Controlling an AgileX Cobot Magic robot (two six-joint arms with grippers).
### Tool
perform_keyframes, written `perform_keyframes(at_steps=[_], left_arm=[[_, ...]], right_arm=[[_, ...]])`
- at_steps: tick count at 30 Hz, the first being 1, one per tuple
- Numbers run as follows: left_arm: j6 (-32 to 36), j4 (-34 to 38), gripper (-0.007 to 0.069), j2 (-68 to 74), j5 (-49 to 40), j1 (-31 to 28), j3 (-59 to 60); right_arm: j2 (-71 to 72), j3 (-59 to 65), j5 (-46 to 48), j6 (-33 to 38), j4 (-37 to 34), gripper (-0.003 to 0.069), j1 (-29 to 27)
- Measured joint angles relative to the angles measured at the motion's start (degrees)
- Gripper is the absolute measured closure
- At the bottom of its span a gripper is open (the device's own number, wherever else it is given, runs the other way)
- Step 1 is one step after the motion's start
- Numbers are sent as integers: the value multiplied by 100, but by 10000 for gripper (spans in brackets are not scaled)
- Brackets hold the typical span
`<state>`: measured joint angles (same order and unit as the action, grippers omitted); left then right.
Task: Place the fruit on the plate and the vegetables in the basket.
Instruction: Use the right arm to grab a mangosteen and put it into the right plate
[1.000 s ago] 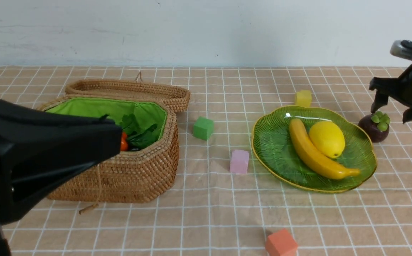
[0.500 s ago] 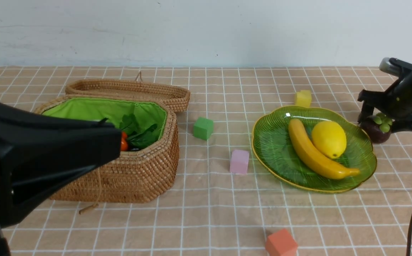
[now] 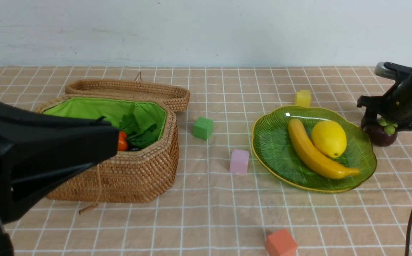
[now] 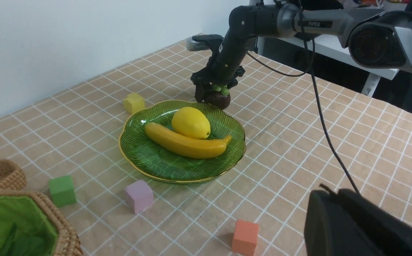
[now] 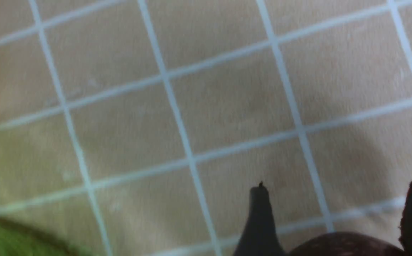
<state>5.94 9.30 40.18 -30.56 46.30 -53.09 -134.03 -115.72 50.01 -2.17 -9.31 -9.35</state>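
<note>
Checked tan tablecloth (image 3: 206, 213). Item: round dark purple mangosteen with green leafy cap (image 3: 380, 135), resting just beside the ribbed green glass plate (image 3: 273, 149). My right gripper (image 3: 392, 122) straddles it, jaws apart. I judge it light, rigid, slippery; grip across the body. Its underside is hidden. Left gripper (image 4: 355, 224): jaws together.

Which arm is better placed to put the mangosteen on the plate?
Right. The right gripper straddles the mangosteen, which sits on the cloth just beside the plate. The left gripper is by the basket, far from it.
</note>
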Motion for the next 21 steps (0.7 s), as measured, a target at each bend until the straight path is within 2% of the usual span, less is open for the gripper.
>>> perform_keyframes(at_steps=[3,7,10,11,12,15,18,20,21], left_arm=[[0,-49,603,0,0,0,0],[-4,-106,599,0,-3,0,0],[-4,-127,599,0,-56,0,0],[-4,-127,599,0,-65,0,0],[-4,-131,599,0,-161,0,0],[-4,-184,598,0,-374,0,0],[-4,-293,596,0,-475,0,0],[-4,-388,596,0,-538,0,0],[-4,-463,596,0,-590,0,0]], right_arm=[[460,-1,405,18,-63,162,24],[1066,-12,980,320,-610,162,238],[1261,-5,1407,858,-1337,162,915],[1249,-5,1419,916,-1376,162,960],[1175,28,1445,1073,-1451,162,1316],[951,74,1425,1179,-1303,162,1826],[812,101,1362,1164,-1034,162,2045],[725,106,1287,999,-725,135,2157],[708,106,1225,802,-461,65,2203]])
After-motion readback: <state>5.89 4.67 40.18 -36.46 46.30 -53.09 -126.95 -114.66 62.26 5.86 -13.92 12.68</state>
